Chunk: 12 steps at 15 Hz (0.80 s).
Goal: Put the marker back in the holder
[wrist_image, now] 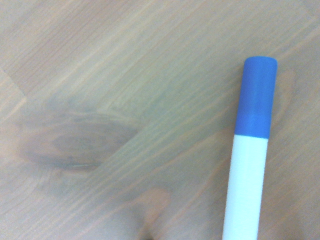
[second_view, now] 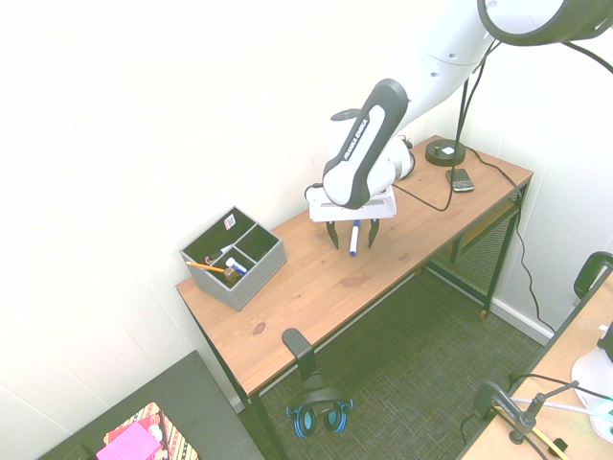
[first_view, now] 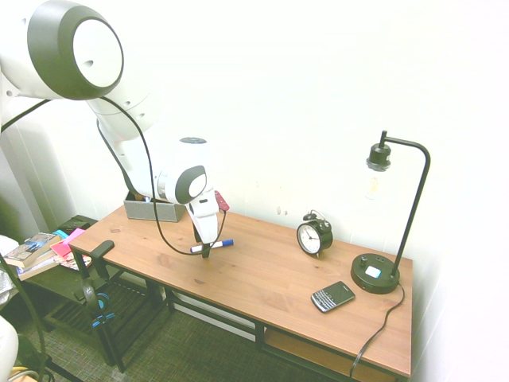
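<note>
1. First exterior view: the marker (first_view: 215, 245) lies on the worktop (first_view: 262, 270), outside the holder (first_view: 153, 210). The gripper (first_view: 206, 250) is down at the marker, pointing at the wood. To the picture's left of the marker, further back by the wall, stands the grey holder. To the marker's right is the black alarm clock (first_view: 315, 236); further right and nearer the front edge lies the phone (first_view: 332, 296). The desk lamp (first_view: 375, 273) stands furthest right of the marker, its cord running down over the front of the worktop.

2. Second exterior view: the gripper's fingers are apart, one on each side of the marker, not closed on it. The holder is well to the picture's left of the marker, with an orange pencil (second_view: 204, 266) and a blue-and-white item (second_view: 236, 265) in it. Below and left of the marker, headphones (second_view: 321, 412) hang at the worktop's edge. The phone and lamp base are up and to the marker's right.

3. Wrist view: the marker's blue cap (wrist_image: 256, 97) and part of its white barrel (wrist_image: 245, 190) show against the wood grain. Beside the marker is a dark knot (wrist_image: 75, 142) in the wood.
</note>
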Each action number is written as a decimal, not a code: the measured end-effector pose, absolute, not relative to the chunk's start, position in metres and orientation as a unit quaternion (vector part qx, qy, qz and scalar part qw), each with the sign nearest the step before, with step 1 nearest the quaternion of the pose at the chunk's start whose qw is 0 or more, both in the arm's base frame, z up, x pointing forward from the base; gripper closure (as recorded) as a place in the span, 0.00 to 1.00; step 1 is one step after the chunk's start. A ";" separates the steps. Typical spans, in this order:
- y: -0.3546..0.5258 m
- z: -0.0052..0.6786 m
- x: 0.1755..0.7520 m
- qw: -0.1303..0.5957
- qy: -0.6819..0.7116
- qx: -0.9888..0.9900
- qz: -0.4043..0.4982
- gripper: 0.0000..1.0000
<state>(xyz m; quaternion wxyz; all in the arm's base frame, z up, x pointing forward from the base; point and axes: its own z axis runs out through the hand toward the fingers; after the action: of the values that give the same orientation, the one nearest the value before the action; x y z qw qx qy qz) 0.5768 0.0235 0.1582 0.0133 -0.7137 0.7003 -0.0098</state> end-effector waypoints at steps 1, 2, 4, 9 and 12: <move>0.023 0.158 0.577 0.013 0.700 -0.714 -0.010 1.00; 0.023 0.158 0.577 0.013 0.700 -0.714 -0.011 1.00; 0.024 0.158 0.578 0.012 0.699 -0.715 -0.013 1.00; 0.031 0.158 0.581 0.011 0.694 -0.720 -0.017 1.00; 0.035 0.158 0.581 0.010 0.691 -0.723 -0.018 1.00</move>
<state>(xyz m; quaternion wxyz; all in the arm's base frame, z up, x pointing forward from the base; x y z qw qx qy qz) 0.5812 0.0352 0.1582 0.0104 -0.7228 0.6908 -0.0179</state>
